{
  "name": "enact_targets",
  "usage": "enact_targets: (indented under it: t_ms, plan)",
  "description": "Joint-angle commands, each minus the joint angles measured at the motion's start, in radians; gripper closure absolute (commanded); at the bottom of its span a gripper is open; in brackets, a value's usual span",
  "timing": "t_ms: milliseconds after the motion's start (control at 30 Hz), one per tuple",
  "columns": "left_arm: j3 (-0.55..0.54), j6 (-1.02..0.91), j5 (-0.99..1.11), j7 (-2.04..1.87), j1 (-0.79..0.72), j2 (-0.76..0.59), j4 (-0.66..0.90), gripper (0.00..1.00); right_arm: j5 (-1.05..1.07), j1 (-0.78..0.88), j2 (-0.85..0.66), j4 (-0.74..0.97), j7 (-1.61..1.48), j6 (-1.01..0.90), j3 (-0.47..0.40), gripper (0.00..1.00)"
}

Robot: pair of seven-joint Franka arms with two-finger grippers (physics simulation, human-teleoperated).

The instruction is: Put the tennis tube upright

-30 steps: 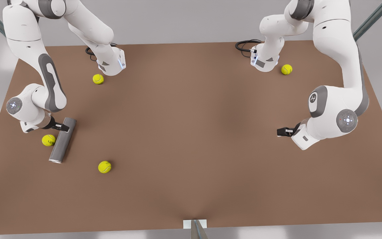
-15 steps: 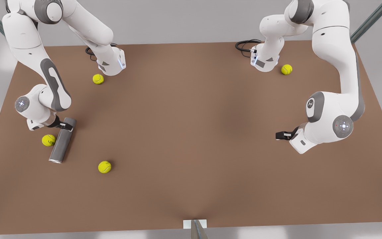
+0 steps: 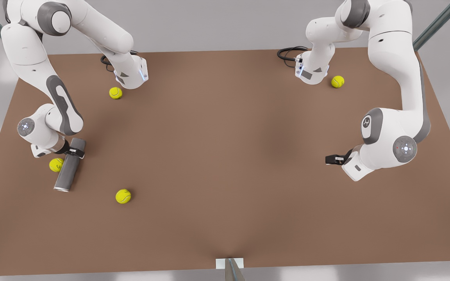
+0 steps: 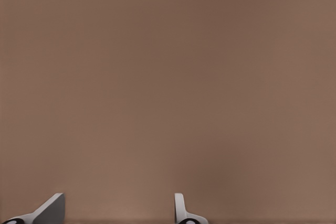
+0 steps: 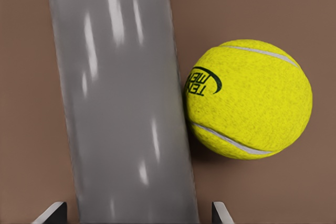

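Right pincer (image 3: 75, 152) straddling tennis tube (image 3: 68, 168), fingers wide | left pincer (image 3: 329, 159) open | ball (image 5: 248, 98): "TEN…"

The right hand (image 3: 75, 152) hangs low at 9 o'clock, fingers spread; the left hand (image 3: 331, 159) waits at 3 o'clock, fingers parted.

So the plain shiny grey tennis tube (image 5: 123, 108) lies flat on the brown tabletop (image 5: 26, 103) and runs the full length of the shot, with streaky light glints down its curved side. Right up against it sits a fuzzy yellow tennis ball (image 5: 248, 99), touching the tube's side, white seam curving across it and dark lettering facing the tube. The right tool (image 5: 137, 214) straddles the tube, its two pale fingertips (image 5: 52, 212) spread wide, one on each side, neither pressing on the grey surface.
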Motion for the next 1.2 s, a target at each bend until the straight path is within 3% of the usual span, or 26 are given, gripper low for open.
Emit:
enact_targets:
  t_ms: [0,367,533,600,1167]
  plan:
    - [0.000,0.000,0.000,0.000,0.000,0.000,0.000,0.01,0.000,0.000,0.000,0.000,0.000,0.000,0.000,0.00]
    - [0.000,0.002,0.000,0.000,0.001,0.006,0.002,0.01,0.000,0.002,0.026,-0.002,-0.002,0.021,0.000,0.00]
    - [0.000,0.002,0.000,0.000,0.001,0.006,0.002,0.01,-0.002,0.002,0.020,-0.003,-0.002,0.020,0.000,0.10]
    - [0.000,0.002,-0.001,-0.002,-0.004,0.008,0.005,0.01,-0.002,0.002,0.020,-0.005,-0.008,0.020,0.000,0.20]
    - [0.005,-0.005,-0.084,-0.006,0.016,0.021,0.068,0.01,-0.002,0.003,0.017,-0.005,-0.008,0.015,0.000,0.22]
